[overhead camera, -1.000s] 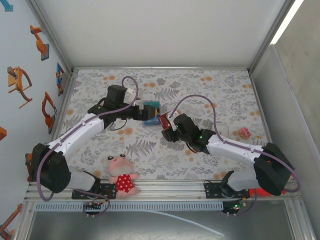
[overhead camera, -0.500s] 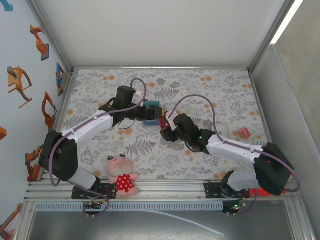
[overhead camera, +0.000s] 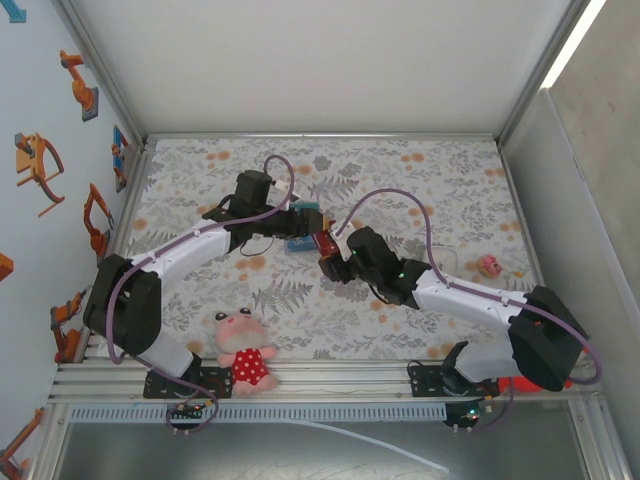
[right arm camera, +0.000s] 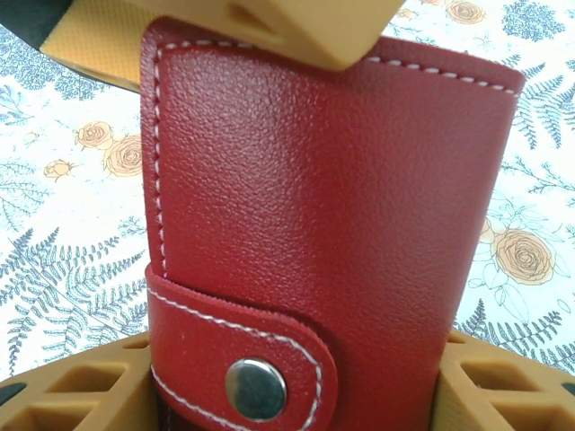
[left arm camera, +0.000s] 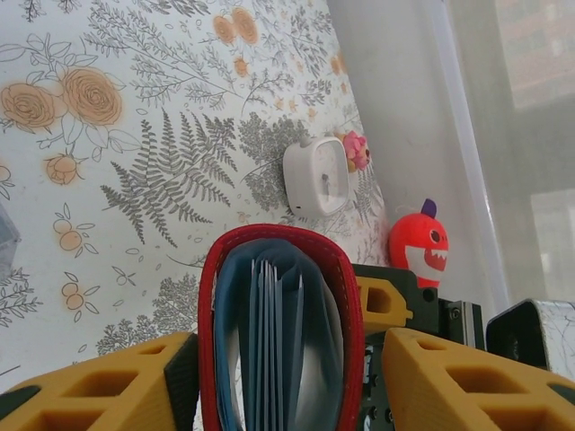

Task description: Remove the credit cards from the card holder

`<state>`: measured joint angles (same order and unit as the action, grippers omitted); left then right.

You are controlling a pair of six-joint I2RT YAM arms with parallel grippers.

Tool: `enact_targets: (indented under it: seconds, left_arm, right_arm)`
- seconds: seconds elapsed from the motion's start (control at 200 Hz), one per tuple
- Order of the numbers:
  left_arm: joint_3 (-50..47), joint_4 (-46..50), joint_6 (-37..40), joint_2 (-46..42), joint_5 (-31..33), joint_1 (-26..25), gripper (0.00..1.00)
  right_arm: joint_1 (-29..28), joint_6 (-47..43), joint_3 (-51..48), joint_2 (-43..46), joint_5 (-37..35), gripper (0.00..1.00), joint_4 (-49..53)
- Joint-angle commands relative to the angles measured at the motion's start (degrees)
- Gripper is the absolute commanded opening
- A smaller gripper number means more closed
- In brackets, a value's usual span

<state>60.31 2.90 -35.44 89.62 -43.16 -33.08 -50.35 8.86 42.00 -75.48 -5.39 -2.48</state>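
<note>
Presently my right pincer [right arm camera: 287,382] is pinching the card holder [right arm camera: 332,180] (snap [right arm camera: 256,388] near six o'clock); left pincer [left arm camera: 283,359] is straddling it, grip unclear.

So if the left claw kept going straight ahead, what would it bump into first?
The red card holder: it stands between the left gripper's fingers, held by the right gripper. Contact is unclear.

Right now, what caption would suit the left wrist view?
Card holder gaping between yellow fingers, blue credit cards upright inside.
</note>
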Motion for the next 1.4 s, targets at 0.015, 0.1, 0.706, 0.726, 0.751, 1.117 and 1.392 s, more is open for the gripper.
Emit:
enact_targets:
  seconds: [0.015,0.1,0.706,0.726,0.751,1.117,1.392]
  left_arm:
    - [0.33,-1.14,-0.41,0.15,-2.57,-0.27,0.54]
    - [0.55,0.04,0.5,0.29,-2.56,-0.47,0.54]
    - [0.59,2.31,3.69,-1.81,-0.49,-0.81,0.13]
    - [0.39,2.14,3.69,-2.17,-0.15,-0.77,0.13]
    - [0.03,1.68,3.71,-2.74,0.32,-0.55,0.12]
    - [-8.48,-11.04,-0.21,-13.31,7.51,3.43,0.06]
    - [-15.8,-18.75,-4.02,-21.44,14.09,5.45,0.0]
  right_arm:
    - [-0.41,-1.33,2.3,1.9,-0.81,0.52,-3.85]
    - [-0.42,-1.3,2.39,1.92,-1.03,0.52,-4.11]
    - [-0.38,0.68,0.87,4.99,-2.93,0.76,-4.61]
    - [-0.41,1.04,0.58,5.55,-3.07,0.8,-4.64]
    - [-0.41,1.65,0.27,6.12,-3.3,0.83,-4.73]
    - [0.27,15.91,3.57,11.9,-0.94,0.98,-0.08]
    - [4.93,28.62,0.51,14.89,2.27,1.0,-7.45]
